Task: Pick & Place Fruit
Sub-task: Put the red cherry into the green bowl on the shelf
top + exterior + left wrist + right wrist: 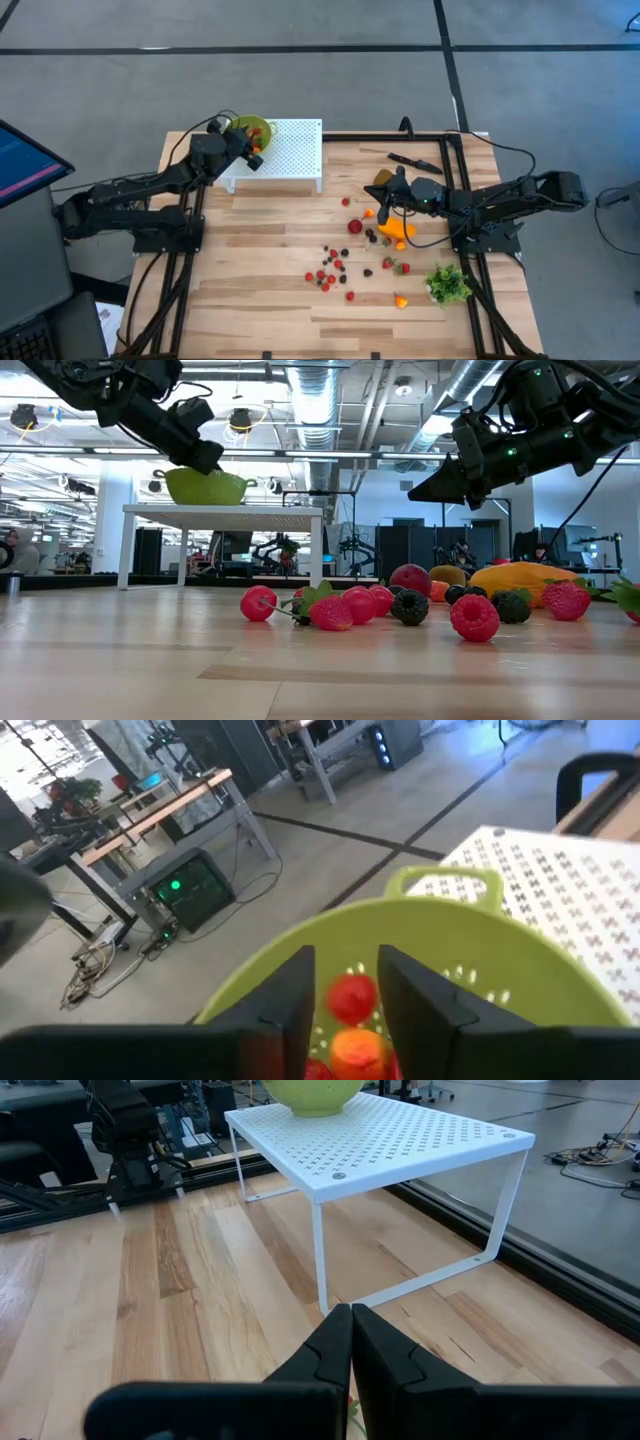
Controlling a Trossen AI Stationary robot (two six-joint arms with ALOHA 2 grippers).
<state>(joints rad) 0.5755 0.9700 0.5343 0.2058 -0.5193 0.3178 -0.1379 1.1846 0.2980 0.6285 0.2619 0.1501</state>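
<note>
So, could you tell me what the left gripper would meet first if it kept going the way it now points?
Probably the red fruit showing between the open fingers of the left gripper, with the orange piece and the green colander floor close behind. Whether that red fruit is falling or already at rest cannot be told.

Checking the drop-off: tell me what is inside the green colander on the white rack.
Inside the green plastic colander on the white perforated rack, a round red fruit and an orange fruit show between the left gripper's open fingers. The fingers cover the rest of the bowl's floor.
</note>
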